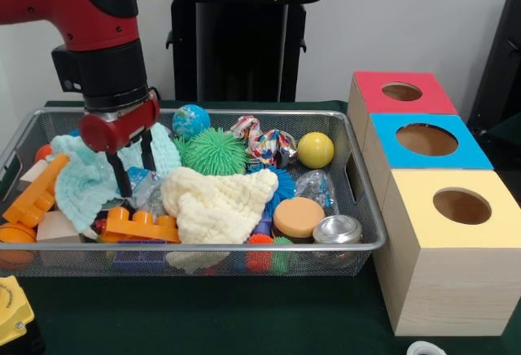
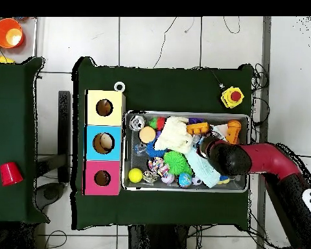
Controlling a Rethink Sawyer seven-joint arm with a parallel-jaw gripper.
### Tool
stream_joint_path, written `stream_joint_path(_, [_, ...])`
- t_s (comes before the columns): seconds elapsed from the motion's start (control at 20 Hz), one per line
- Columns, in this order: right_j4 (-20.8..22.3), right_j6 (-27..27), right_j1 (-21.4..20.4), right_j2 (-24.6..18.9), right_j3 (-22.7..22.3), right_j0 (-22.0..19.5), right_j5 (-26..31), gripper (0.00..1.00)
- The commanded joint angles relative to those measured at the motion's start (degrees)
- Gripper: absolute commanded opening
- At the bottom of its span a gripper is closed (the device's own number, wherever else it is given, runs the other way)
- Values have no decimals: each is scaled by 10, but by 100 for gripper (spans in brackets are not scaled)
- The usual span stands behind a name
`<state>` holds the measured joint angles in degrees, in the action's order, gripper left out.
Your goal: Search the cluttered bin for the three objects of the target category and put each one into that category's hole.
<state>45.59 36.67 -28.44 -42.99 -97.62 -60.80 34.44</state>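
Note:
The wire mesh bin is full of toys and cloths; it also shows in the overhead view. My gripper reaches down into the bin's left part. Its two black fingers stand apart, open, over a crinkly clear bottle with a blue patch between a pale blue cloth and a cream cloth. A second crushed clear bottle lies at the right, behind a metal can. The hole in the sky-blue panel is on the middle box, right of the bin, and shows from above.
A cream cloth, a pale blue cloth, a green spiky ball, a yellow ball and orange bricks crowd the bin. A red-topped box and a yellow-topped box flank the blue one. My arm covers the gripper from above.

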Motion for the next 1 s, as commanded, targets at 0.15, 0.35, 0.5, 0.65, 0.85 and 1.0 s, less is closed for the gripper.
stream_joint_path(0.15, [59,-19,42,25,46,21,-33,100])
stream_joint_path(0.35, [49,-35,47,16,39,10,-29,0])
stream_joint_path(0.5, [38,-34,41,12,34,7,-21,0])
stream_joint_path(0.65, [34,-37,31,9,23,3,-16,0])
stream_joint_path(0.85, [29,-20,-4,12,1,4,-13,0])
stream_joint_path(1.0, [22,-7,-51,8,-30,5,-9,0])
